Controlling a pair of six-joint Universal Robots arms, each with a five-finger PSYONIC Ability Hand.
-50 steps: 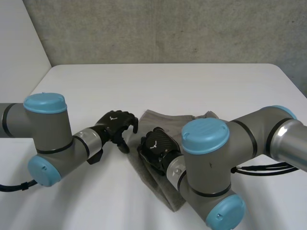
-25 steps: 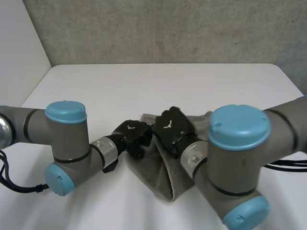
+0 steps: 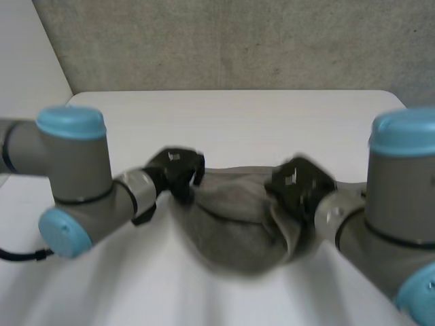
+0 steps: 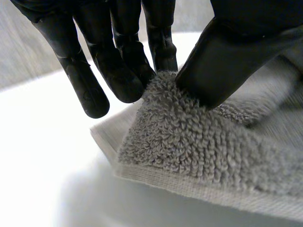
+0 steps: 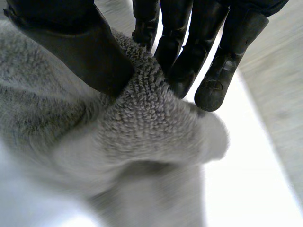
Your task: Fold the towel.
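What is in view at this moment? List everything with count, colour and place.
towel: one, grey terry, bunched between the two hands.
table: one, white, beneath the towel and arms.
wall: one, grey concrete, behind the table.
left arm: one, grey with light-blue caps, on the robot's left.
right arm: one, same colours, on the robot's right.
left hand: one, black, pinching the towel's left end.
right hand: one, black, pinching its right end.

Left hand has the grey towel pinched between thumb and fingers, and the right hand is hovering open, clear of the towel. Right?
Not quite. The left hand does pinch the towel, but the right hand is not open or clear of it: the right wrist view shows its thumb and fingers pinching the towel too.
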